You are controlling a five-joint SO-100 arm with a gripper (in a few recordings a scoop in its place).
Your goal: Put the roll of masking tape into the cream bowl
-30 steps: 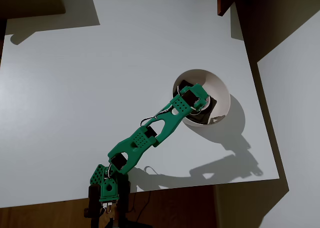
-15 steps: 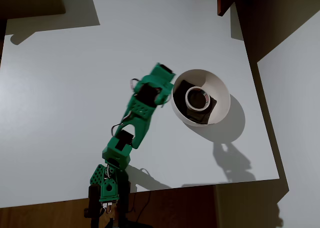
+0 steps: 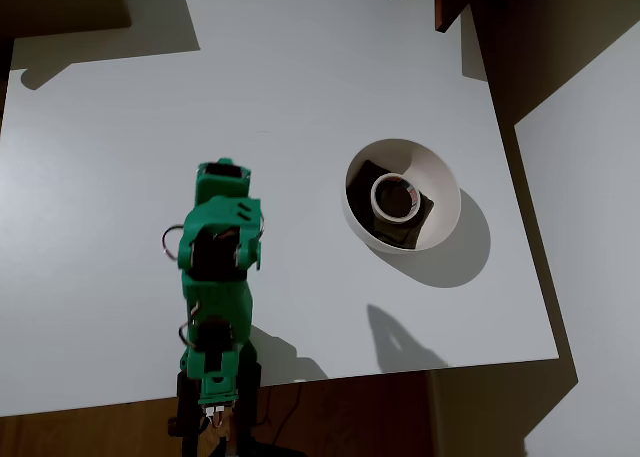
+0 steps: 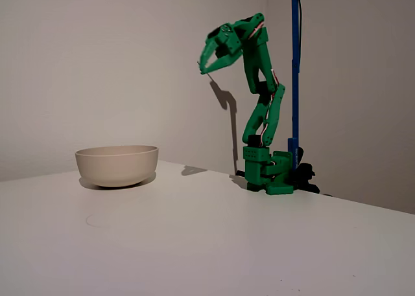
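Roll of masking tape [image 3: 394, 197] inside cream bowl [image 3: 440, 177] (mid-table)

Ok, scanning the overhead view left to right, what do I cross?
Green arm with its gripper folded back over the table → cream bowl with the roll of masking tape lying inside it.

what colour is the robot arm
Green, clearest in the fixed view: arm, gripper raised high.

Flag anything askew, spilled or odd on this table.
Nothing stands out. The roll of masking tape lies flat inside the cream bowl, on dark brown squares. The bowl sits upright, and the gripper is raised clear of it.
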